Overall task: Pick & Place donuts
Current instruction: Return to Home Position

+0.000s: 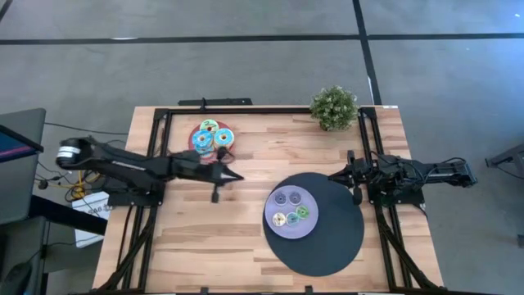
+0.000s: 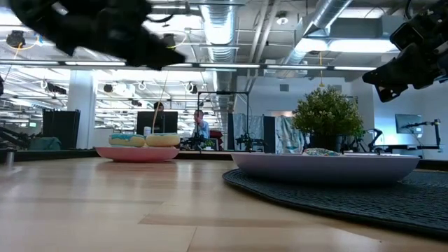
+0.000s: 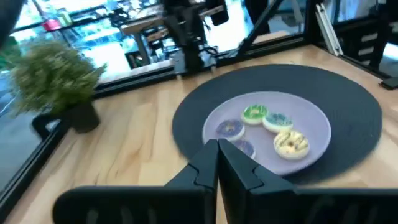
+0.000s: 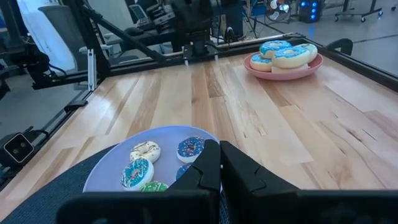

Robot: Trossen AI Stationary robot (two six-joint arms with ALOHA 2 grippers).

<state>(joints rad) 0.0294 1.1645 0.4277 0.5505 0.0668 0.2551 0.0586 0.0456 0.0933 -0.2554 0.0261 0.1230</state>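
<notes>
OK, your left gripper (image 1: 236, 174) hangs over bare wood just left of frame centre in the high view, below & right of the pink plate (image 1: 195, 146). Its wrist cam shows the fingers (image 3: 239, 171) pressed together w/ nothing between them. Your right gripper (image 1: 334, 175) sits right of centre, at the upper-right edge of the dark round mat (image 1: 327, 254); its fingers (image 4: 245, 171) are likewise closed up, empty. Donuts are in 2 groups. Bigger donuts (image 1: 223, 138), at least 3, teal & cream icing, are piled on the pink plate in the upper-left part of the table. Five small donuts (image 1: 281, 197) lie flat on the lavender plate (image 1: 291, 232), which rests on the mat, lower right of centre. Neither gripper touches a plate or donut. Potted plant (image 1: 334, 106) stands at the table's upper-right corner, well apart from both plates.
</notes>
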